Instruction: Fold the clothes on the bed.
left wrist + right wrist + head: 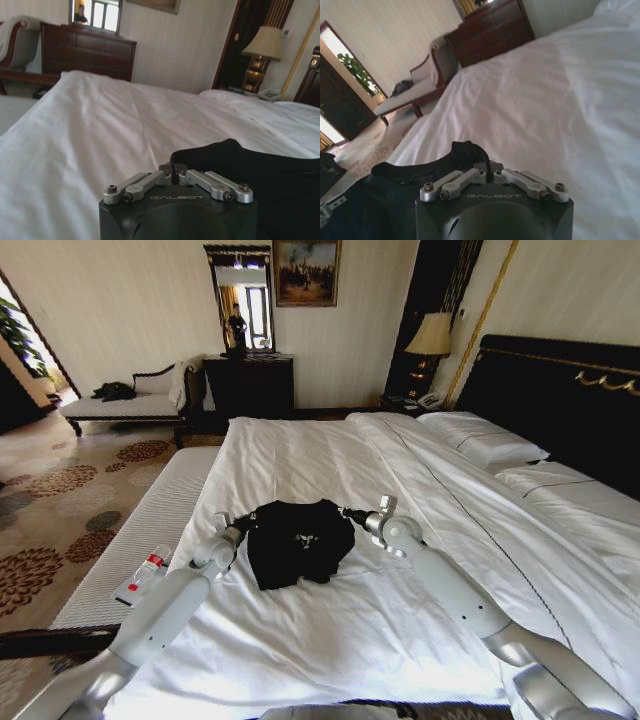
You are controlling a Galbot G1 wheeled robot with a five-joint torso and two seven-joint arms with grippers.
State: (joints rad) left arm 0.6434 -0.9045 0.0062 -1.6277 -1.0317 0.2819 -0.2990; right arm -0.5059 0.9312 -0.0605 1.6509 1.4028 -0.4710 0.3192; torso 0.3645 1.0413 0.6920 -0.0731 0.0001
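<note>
- Pinching the black T-shirt (298, 542) at its 2 far corners, the left gripper (238, 527) and right gripper (350, 513) sit at either side of it, each pressed together on cloth; I judge this symmetrical hold serves a fold.
- The T-shirt lies bunched on the bed (420, 500), near its foot-side middle.
- Left of the T-shirt, a bottle (146, 571) rests on a bench (150, 515).
- Beyond the T-shirt stand a dresser (250, 385), chaise (125, 405) and lamp (430, 335).
</note>
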